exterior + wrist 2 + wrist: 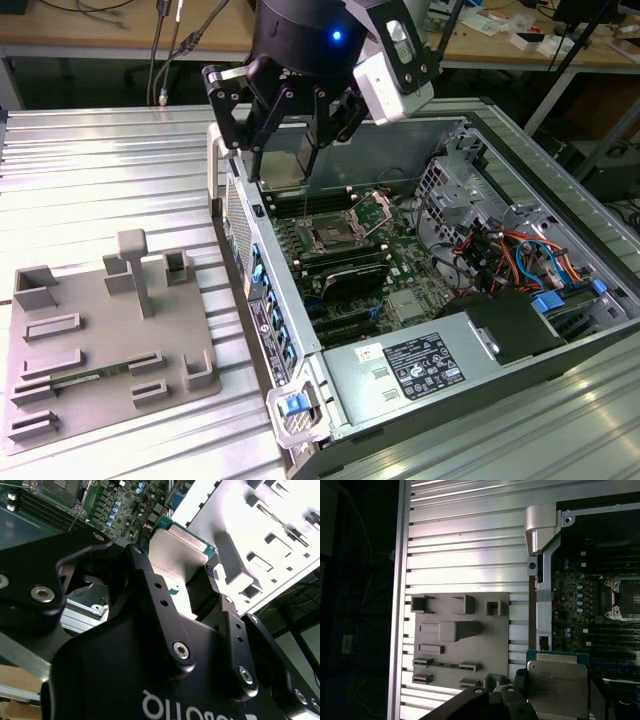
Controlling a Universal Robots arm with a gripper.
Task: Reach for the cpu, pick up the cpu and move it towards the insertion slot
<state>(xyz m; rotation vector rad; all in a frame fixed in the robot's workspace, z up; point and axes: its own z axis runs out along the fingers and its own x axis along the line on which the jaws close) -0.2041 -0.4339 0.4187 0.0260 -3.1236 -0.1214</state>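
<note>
Gripper [285,150] clamps the cpu [285,158] flat, faces horizontal, above the insertion slot [333,237].

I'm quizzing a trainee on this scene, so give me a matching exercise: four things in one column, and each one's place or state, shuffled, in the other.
1. cpu
2. insertion slot
3. fixture plate
4. gripper

A. lying on the ribbed table, beside the case
B. shut on a chip, above the case
C. held between black fingers
D. bare, on the green board

Pairs: 1-C, 2-D, 3-A, 4-B
</note>
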